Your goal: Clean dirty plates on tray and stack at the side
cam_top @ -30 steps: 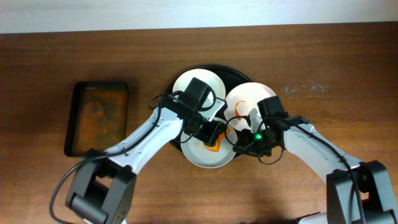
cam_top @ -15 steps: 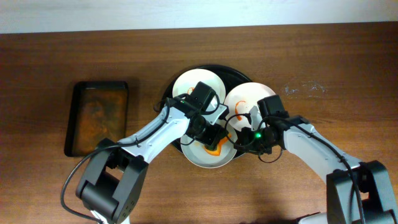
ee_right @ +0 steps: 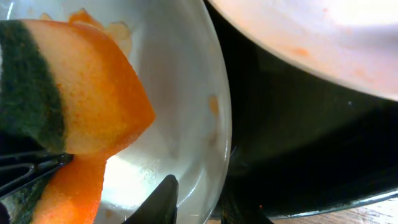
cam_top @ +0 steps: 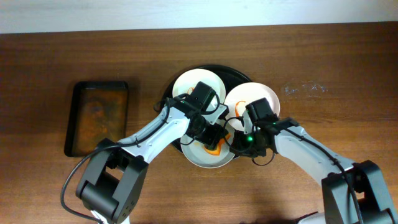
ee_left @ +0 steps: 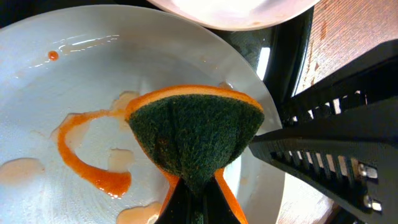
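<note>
The left gripper pinches a folded orange-and-green sponge against the smeared white plate, which sits at the front of the round black tray. The right gripper is closing on that plate's right rim (one finger inside, one outside). The pink plate crowds its far edge. The worktop spreads wide beyond the tray.
</note>
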Controlling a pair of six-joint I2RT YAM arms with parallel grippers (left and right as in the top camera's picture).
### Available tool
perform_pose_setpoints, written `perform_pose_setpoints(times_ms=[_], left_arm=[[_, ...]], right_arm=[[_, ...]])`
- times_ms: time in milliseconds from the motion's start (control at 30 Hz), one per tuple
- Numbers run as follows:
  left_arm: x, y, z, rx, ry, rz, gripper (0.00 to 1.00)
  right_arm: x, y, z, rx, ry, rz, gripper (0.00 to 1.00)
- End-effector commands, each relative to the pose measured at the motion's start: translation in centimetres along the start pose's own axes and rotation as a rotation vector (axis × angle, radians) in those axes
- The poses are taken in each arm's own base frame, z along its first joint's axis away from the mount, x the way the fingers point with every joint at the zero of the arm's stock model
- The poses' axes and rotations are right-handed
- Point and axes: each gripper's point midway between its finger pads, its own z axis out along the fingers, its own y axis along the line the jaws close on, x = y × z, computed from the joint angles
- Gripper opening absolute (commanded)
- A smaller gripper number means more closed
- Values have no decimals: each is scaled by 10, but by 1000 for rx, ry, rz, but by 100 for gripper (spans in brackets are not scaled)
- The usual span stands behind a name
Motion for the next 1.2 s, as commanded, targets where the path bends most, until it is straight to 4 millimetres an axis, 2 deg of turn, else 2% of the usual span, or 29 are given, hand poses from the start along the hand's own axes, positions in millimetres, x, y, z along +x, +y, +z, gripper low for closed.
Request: perform_pose_setpoints(times_ms=[0, 133, 400, 500, 700, 800, 900, 1000, 1167], left_arm=[[-8, -4, -1, -3, -16, 7, 1], [-8, -2, -1, -12, -17, 6, 1], [-6, 10, 1, -78, -11, -40, 1], [2, 10, 6, -67, 24, -54, 1], [20, -10, 26, 71, 119, -81, 1], [33, -8, 34, 48, 177, -91, 1], [42, 20, 35, -109, 206, -95, 1], [41, 49, 28, -264, 192, -113, 1], [37, 91, 12, -365, 162, -179, 1]], right_arm=[[2, -5, 4, 41, -4, 12, 15], [1, -5, 4, 45, -6, 12, 5], [1, -6, 4, 50, -7, 20, 4], [1, -7, 4, 53, -9, 21, 4], [1, -7, 4, 52, -10, 20, 4], [1, -7, 4, 52, -10, 20, 4], [1, -7, 4, 53, -7, 21, 4], [2, -7, 4, 54, -6, 22, 4], [2, -7, 4, 55, -4, 26, 4]])
